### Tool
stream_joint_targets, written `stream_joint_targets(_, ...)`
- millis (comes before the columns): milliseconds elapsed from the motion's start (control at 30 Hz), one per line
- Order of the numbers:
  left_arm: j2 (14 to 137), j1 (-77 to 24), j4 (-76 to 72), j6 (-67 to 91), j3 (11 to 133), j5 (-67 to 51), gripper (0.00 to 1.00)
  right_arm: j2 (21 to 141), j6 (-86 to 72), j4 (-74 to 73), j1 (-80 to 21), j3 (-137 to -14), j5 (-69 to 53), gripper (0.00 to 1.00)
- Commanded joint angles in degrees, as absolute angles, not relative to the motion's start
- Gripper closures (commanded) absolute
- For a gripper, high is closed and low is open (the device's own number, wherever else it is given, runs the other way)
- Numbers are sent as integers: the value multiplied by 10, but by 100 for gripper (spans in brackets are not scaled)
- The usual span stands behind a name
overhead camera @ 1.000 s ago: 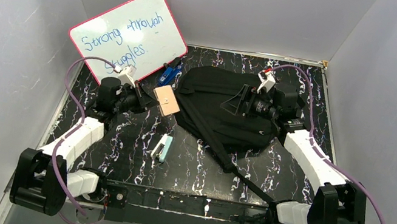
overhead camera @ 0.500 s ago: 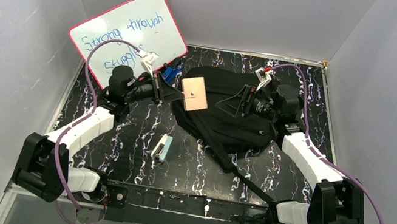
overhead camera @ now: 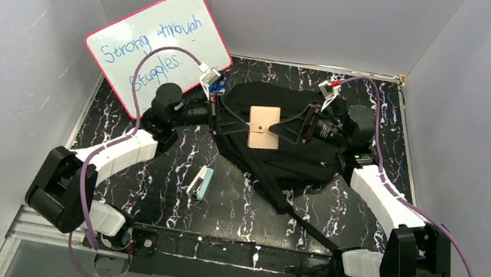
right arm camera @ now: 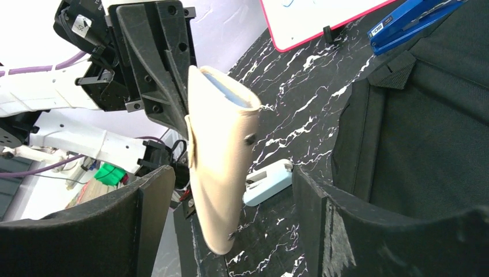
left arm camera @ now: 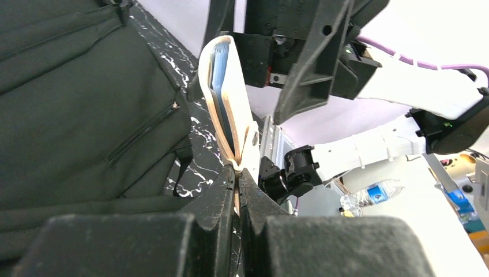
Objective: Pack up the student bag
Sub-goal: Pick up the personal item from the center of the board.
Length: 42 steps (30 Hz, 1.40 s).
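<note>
1. Your left claw [left arm camera: 236, 183] is clenched on the lower edge of a beige case [left arm camera: 228, 109]. Its two fingers are pinched tight on the seam, and the case stands up from them.
2. Look at the left wrist view: a blue layer shows between the case's covers at its far end.
3. Your right claw [right arm camera: 233, 173] is released. Its fingers [right arm camera: 144, 213] stand wide apart with the case between them, and you can see a gap on each side, so neither finger touches it.
4. From above, your two claws face each other over the student bag [overhead camera: 276, 161], with the case's broad face turned up towards the camera.
5. You will find the student bag lying on the black marbled table [overhead camera: 146, 167], at the far middle and a little to the right, directly under the case. One long strap [overhead camera: 304, 221] runs from it to the near edge, beside the base of your right arm. You cannot tell from these views whether its main pocket is unzipped.
6. Off to the far left, a whiteboard [overhead camera: 161, 40] with blue handwriting leans against the wall. A blue object [right arm camera: 403, 20] lies just beside the bag's far left edge.
7. A pale stapler [overhead camera: 200, 182] lies on the table nearer to you than the left claw, apart from the bag.
</note>
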State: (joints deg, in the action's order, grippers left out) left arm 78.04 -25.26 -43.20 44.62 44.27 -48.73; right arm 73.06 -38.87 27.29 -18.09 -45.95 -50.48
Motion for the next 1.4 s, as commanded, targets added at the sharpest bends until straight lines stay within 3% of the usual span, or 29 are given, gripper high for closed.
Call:
stream_joint_targets(0, 770, -263, -491, 453, 469, -502, 100, 711, -408, 324, -176, -454, -527, 22)
stream_joint_targets(200, 778, -264, -501, 452, 465, -490, 100, 710, -431, 351, -175, -454, -538, 38)
stream_joint_targets(567, 793, -264, -515, 451, 462, -470, 100, 711, -450, 364, -174, -458, -542, 83)
stream_joint_targets(600, 794, -264, -515, 451, 461, -468, 98, 709, -450, 362, -174, -458, -539, 87)
stream_joint_targets(667, 795, -264, -514, 449, 461, -461, 75, 702, -440, 337, -173, -464, -525, 93)
stream_joint_targets(733, 793, -264, -493, 433, 464, -451, 62, 687, -406, 260, -166, -480, -490, 100)
stream_joint_targets(833, 786, -264, -395, 367, 486, -423, 53, 647, -306, 88, -163, -518, -342, 100)
stream_joint_targets(933, 793, -265, -233, 258, 537, -378, 51, 605, -257, -61, -163, -552, -127, 100)
stream_joint_targets(1167, 869, -326, -65, 108, 631, -296, 50, 543, -257, -227, -163, -569, 285, 98)
stream_joint_targets(1267, 912, -374, -32, 50, 672, -261, 49, 542, -250, -266, -162, -576, 377, 92)
stream_joint_targets(1367, 958, -414, 5, -6, 724, -211, 45, 539, -251, -298, -161, -586, 395, 98)
